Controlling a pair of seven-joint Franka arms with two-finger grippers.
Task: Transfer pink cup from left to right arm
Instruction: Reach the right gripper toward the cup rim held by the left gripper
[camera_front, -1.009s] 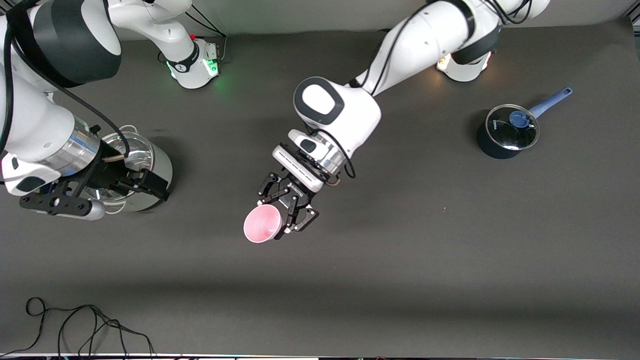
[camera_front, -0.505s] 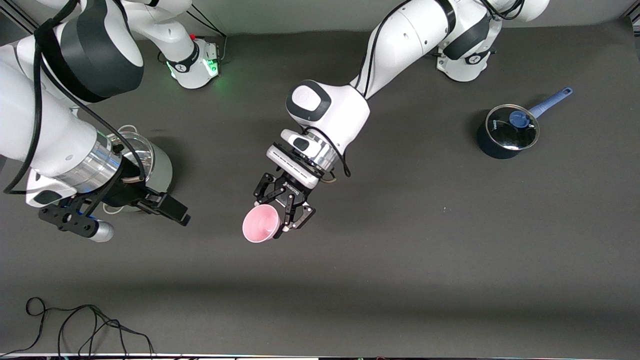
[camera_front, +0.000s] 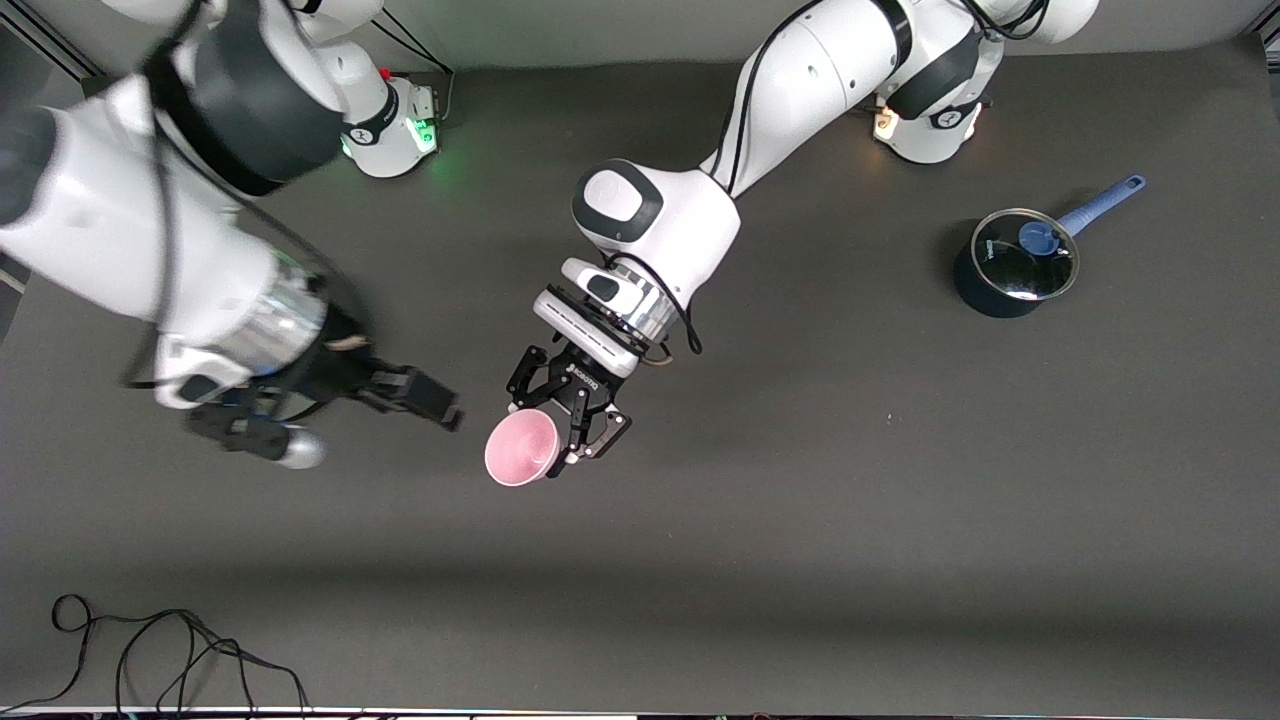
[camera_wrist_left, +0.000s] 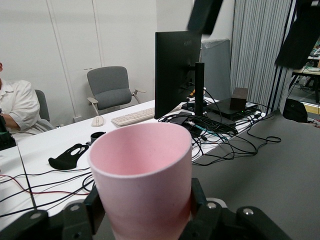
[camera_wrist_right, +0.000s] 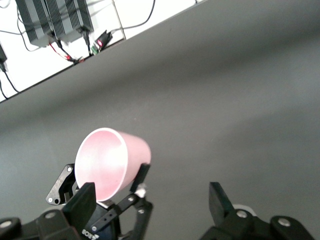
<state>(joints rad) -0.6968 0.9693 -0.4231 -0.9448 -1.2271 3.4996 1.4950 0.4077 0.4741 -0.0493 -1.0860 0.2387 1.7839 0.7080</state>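
- Front view: the left gripper (camera_front: 562, 432) hangs over the middle of the table (camera_front: 900, 520), its fingers clamped on the pink cup (camera_front: 521, 451), which is tipped so its open mouth faces up toward the camera.
- There is white lettering on the black body of the left gripper, too small for me to read.
- The right gripper (camera_front: 400, 395) is in the air just beside the cup, toward the right arm's end of the table; its fingers are spread apart and hold nothing, and they are not touching the cup.
- In the right wrist view, the cup (camera_wrist_right: 111, 163) sits between that gripper's two open fingers (camera_wrist_right: 82, 202), still apart from them.
- In the left wrist view, the cup (camera_wrist_left: 141, 181) fills the foreground, pinched on both sides by black pads.
- A dark saucepan (camera_front: 1010, 268) with a glass lid and a blue handle stands near the left arm's end of the table, well apart from the cup; a small white mark on its side is unreadable.
- A loose black cable (camera_front: 160, 650) lies on the table edge nearest the camera.
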